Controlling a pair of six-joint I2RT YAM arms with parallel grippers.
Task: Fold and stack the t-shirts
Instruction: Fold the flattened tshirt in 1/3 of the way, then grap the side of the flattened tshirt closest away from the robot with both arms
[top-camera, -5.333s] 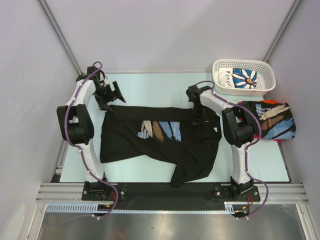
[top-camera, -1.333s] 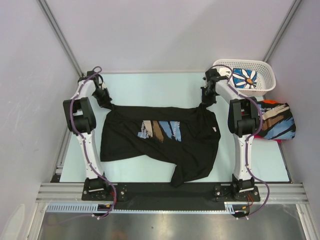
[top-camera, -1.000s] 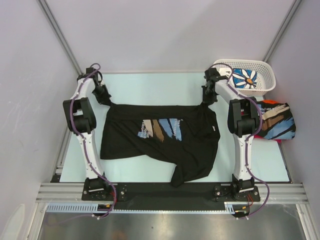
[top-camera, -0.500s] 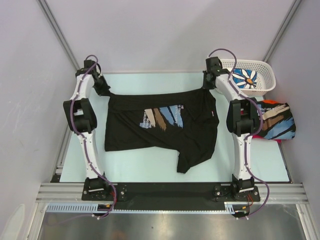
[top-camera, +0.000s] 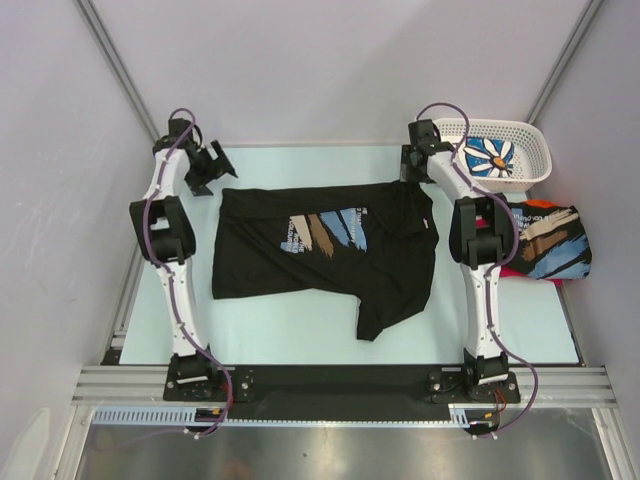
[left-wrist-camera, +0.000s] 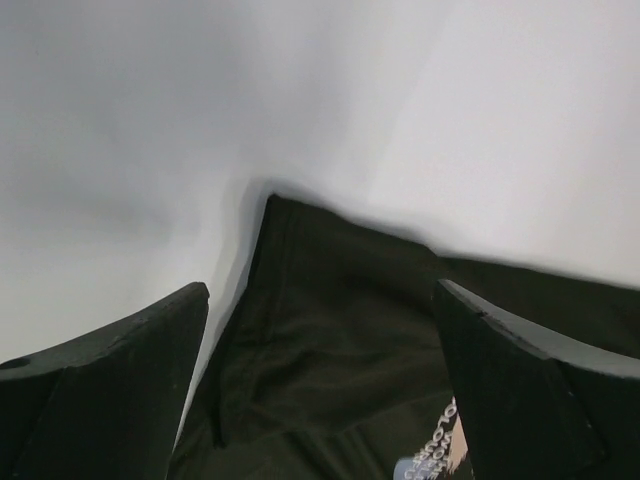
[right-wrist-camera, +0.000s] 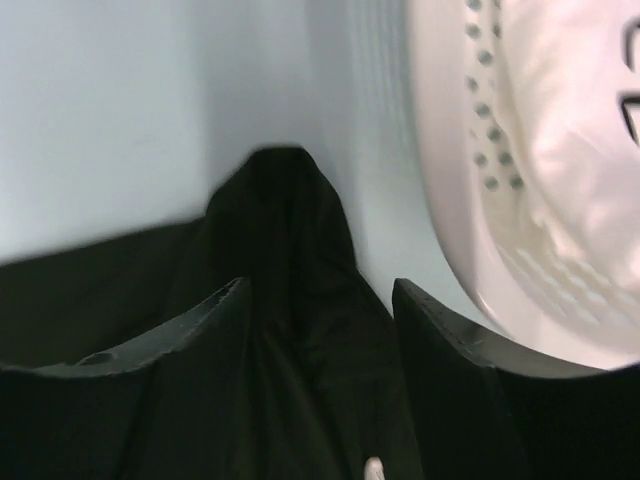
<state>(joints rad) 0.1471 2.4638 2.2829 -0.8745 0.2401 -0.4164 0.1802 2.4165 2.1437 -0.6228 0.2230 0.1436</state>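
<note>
black t-shirt (top-camera: 320, 255) partly folded, on table (top-camera: 290, 335) toward far edge | my left gripper (top-camera: 208, 167) wide, empty | my right gripper (right-wrist-camera: 318, 285) half-open, probably not pinching | folded stack (top-camera: 548, 240) at right edge — done | daisy shirt (top-camera: 487, 155) in basket (top-camera: 490, 124) — pending

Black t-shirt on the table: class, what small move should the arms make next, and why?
Probably lift the right gripper clear of the far right corner of the black t-shirt. It lies partly folded on the table, print up. Both grippers are open: the left gripper hangs beyond the cloth, while that corner sits between the right one's fingers.
</note>
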